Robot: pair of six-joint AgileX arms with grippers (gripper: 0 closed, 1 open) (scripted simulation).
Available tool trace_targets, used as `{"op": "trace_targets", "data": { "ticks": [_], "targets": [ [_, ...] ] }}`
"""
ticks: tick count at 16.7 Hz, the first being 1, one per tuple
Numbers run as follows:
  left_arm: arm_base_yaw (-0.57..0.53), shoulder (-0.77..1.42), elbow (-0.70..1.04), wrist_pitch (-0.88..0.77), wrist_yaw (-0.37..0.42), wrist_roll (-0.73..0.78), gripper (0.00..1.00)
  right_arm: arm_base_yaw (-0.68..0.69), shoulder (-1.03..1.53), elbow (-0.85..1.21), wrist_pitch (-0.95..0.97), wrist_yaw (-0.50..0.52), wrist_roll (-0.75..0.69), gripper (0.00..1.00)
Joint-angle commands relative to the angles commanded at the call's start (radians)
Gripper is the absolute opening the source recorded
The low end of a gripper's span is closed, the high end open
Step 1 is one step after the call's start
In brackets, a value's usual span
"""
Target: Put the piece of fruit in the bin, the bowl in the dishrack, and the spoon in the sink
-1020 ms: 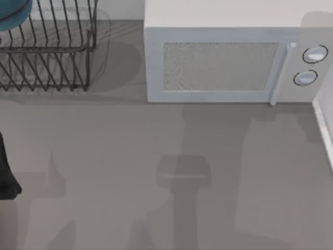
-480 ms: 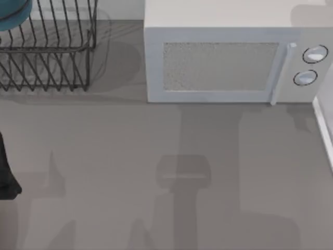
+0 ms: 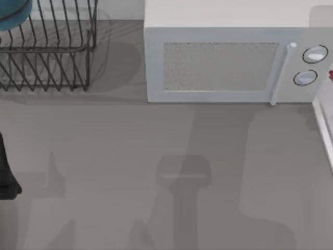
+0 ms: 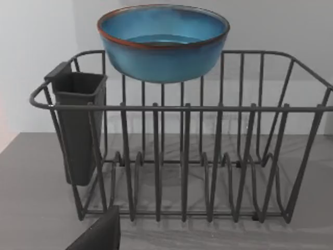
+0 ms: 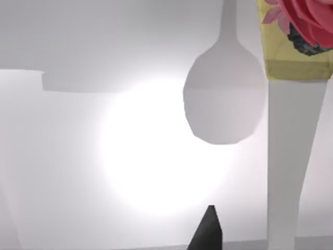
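Observation:
The teal-blue bowl (image 4: 163,42) with its brownish rim rests upright on the top wires of the black dishrack (image 4: 182,156), at the table's far left corner (image 3: 47,47). A dark part of my left gripper (image 4: 99,234) hangs short of the rack, apart from the bowl. The left arm (image 3: 5,177) stays at the table's left edge. The spoon (image 5: 291,130), white with a yellow, red-flowered part, stands close to my right gripper (image 5: 208,232) over a white surface that looks like the sink (image 5: 130,156). Its spoon-shaped shadow falls there. The piece of fruit and the bin are out of view.
A white microwave (image 3: 229,62) stands at the back, right of the dishrack. A black cutlery cup (image 4: 78,125) hangs on the rack's end. A white rim (image 3: 323,130) borders the table's right side. A red speck (image 3: 330,75) shows at the right edge.
The arm shadows on the table's right half have shifted, and a red speck has come in at the right edge. The left arm, bowl and rack have not moved.

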Motion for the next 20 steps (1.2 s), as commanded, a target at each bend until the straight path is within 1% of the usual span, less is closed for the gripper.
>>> {"op": "trace_targets", "data": {
  "ticks": [3, 8, 20],
  "targets": [
    [0.000, 0.000, 0.000, 0.000, 0.000, 0.000, 1.00, 0.000, -0.019, -0.093, 0.077, 0.000, -0.001, 0.00],
    [0.000, 0.000, 0.000, 0.000, 0.000, 0.000, 1.00, 0.001, -0.022, -0.104, 0.088, 0.001, -0.001, 0.00],
    [0.000, 0.000, 0.000, 0.000, 0.000, 0.000, 1.00, 0.001, -0.022, -0.104, 0.088, 0.001, -0.001, 0.90]
  ]
}}
